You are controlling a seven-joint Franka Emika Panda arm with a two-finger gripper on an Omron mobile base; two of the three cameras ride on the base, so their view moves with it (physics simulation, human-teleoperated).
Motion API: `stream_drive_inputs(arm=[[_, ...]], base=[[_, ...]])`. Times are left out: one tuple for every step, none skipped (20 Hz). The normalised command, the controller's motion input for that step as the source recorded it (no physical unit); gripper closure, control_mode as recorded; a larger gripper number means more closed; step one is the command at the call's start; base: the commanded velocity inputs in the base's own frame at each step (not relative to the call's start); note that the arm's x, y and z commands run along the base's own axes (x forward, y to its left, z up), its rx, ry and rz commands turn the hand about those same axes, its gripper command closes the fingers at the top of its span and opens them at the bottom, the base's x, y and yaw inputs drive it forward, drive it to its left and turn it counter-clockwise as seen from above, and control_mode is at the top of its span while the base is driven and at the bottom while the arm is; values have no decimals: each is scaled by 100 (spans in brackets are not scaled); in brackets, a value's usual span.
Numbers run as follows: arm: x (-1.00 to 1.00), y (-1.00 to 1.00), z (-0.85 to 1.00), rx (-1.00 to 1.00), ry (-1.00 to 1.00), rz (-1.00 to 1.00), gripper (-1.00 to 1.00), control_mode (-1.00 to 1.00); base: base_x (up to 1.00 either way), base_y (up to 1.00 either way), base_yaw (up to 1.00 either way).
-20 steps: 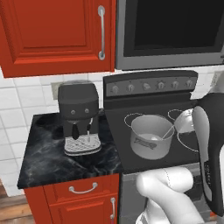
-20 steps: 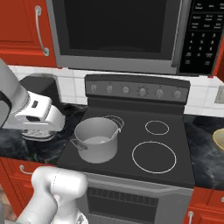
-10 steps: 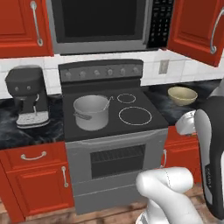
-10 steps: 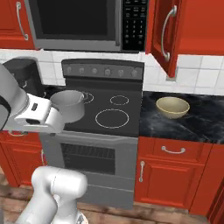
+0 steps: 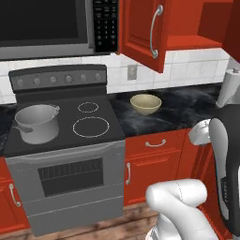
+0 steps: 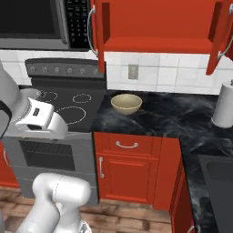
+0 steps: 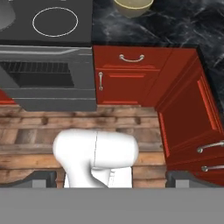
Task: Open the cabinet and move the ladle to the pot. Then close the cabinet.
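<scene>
The cabinet (image 6: 157,27) hangs above the counter with both doors swung wide, the pot (image 5: 36,123) sits on the stove's left, so the gripper (image 7: 111,177), fingers set apart, should rise squarely toward the shelf.

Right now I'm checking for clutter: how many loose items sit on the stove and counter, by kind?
Pot: 1
Yellowish bowl: 1
Paper towel roll: 1
Total: 3
</scene>
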Motion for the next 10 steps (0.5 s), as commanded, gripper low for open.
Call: stream_drive_inputs(arm=[[0, 0, 0, 0, 0, 0, -100, 100], [0, 0, 0, 0, 0, 0, -100, 100], [0, 0, 0, 0, 0, 0, -100, 100], [0, 0, 0, 0, 0, 0, -100, 100], [0, 0, 0, 0, 0, 0, -100, 100], [0, 0, 0, 0, 0, 0, -100, 100], [0, 0, 0, 0, 0, 0, -100, 100], [0, 0, 0, 0, 0, 0, -100, 100], [0, 0, 0, 0, 0, 0, -100, 100], [0, 0, 0, 0, 0, 0, -100, 100]], base=[[0, -86, -4], [0, -84, -3], [0, -81, -1], [0, -76, 0], [0, -69, 0], [2, -64, 0], [9, -53, 0], [13, -37, 0], [21, -31, 0], [26, -23, 0]])
